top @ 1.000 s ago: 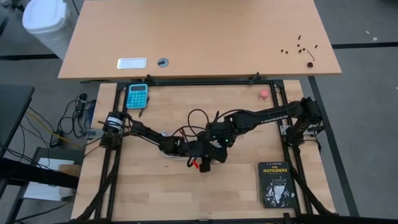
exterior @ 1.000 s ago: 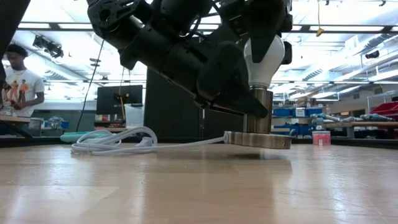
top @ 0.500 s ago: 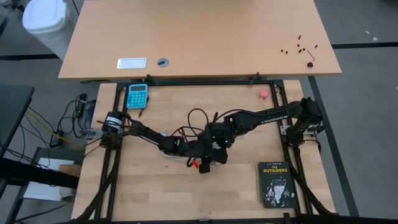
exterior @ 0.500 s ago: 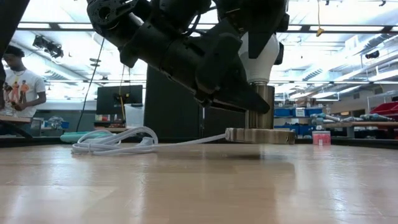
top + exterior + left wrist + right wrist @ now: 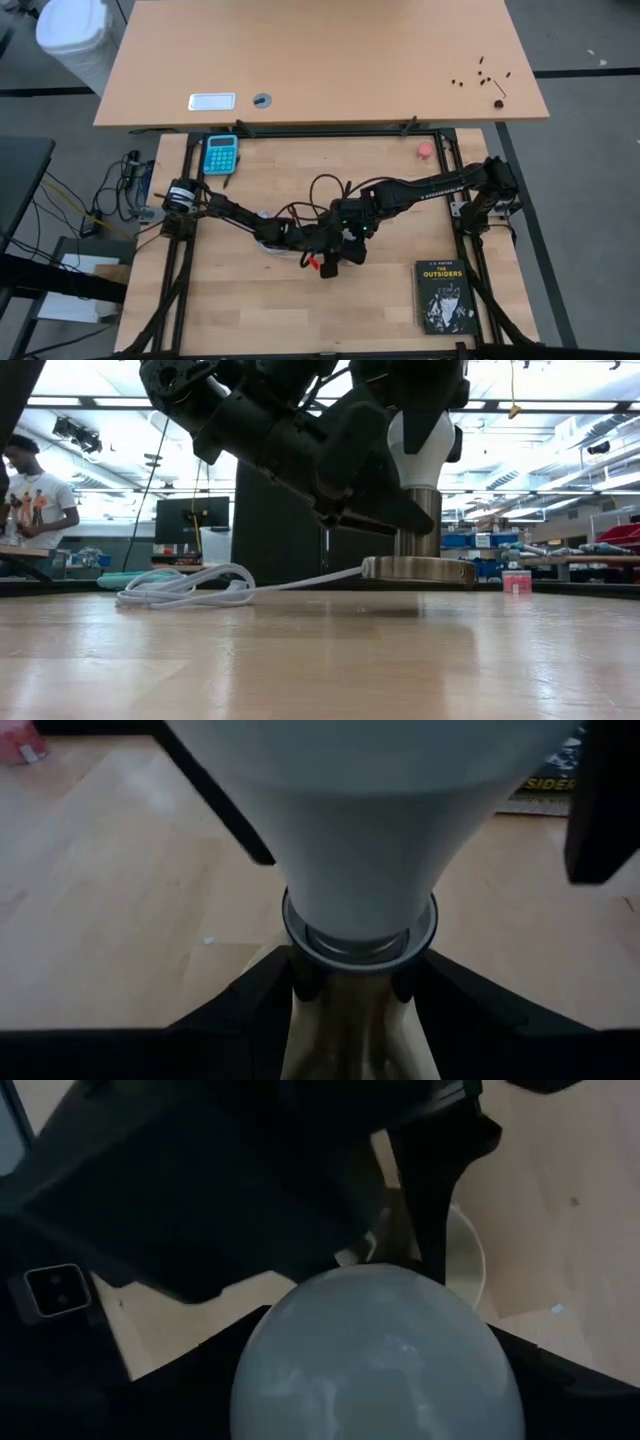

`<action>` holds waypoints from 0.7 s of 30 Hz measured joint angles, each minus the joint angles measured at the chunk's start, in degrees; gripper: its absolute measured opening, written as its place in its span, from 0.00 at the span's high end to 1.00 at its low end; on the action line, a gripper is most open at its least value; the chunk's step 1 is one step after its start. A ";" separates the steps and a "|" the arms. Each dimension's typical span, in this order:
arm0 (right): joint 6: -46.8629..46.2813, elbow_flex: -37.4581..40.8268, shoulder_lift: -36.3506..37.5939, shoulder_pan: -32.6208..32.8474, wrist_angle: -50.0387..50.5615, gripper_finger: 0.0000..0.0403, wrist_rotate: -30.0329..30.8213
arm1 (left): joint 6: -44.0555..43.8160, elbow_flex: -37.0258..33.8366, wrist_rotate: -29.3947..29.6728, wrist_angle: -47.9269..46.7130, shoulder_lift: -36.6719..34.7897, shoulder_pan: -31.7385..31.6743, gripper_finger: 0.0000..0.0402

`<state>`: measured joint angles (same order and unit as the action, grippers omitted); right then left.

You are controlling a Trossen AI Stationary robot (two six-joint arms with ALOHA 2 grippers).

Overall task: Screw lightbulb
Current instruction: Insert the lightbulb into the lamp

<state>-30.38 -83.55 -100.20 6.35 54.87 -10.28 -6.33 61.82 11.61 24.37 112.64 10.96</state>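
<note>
The white lightbulb (image 5: pixel 420 445) stands upright in a brass socket (image 5: pixel 418 525) with a round disc base (image 5: pixel 418 570), near the table's middle. A white coiled cord (image 5: pixel 185 588) trails from the disc across the wood. My left gripper (image 5: pixel 358 1010) is shut on the socket's stem below the bulb (image 5: pixel 365 830). My right gripper (image 5: pixel 375 1370) comes down from above and is part open around the bulb's dome (image 5: pixel 375 1355). In the high view both grippers (image 5: pixel 340 245) meet and hide bulb and socket. My left gripper pinches the socket's brass stem (image 5: pixel 355 1030) between its two fingers (image 5: pixel 270 1005), just under the collar, coming slightly downward from the table's left. The socket stands upright, its disc held a little above the table. My right gripper has the bulb's rounded top (image 5: pixel 375 1330) between its two fingers (image 5: pixel 200 1385), pointing steeply down. The bulb sits upright in the socket.
A black book (image 5: pixel 443 296) lies at the near right. A blue calculator (image 5: pixel 221 153) and a small pink-red round object (image 5: pixel 425 150) lie near the far edge. A person (image 5: pixel 30 490) stands in the room beyond the table.
The socket's disc has risen slightly off the table and levelled, with the bulb still in it. My right gripper has rolled a little about the bulb. My left gripper keeps its hold.
</note>
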 joint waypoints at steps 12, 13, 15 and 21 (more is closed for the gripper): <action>2.58 0.06 0.00 0.02 -2.17 0.31 2.84 | -0.16 0.00 -0.11 0.36 -0.11 -0.02 0.52; 2.88 0.07 -0.02 0.41 -2.19 0.31 3.11 | -0.17 0.00 -0.11 0.37 -0.11 -0.02 0.52; 3.40 0.05 -0.02 1.22 -1.97 0.31 4.40 | -0.22 0.00 -0.32 0.41 -0.13 -0.02 0.52; 3.55 1.47 -0.04 3.51 -0.29 0.31 9.10 | -1.36 0.02 -0.83 -0.34 -0.13 0.07 0.52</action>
<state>-26.83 -82.07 -100.25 9.86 54.59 -1.18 -7.69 61.84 10.78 24.02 112.51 11.03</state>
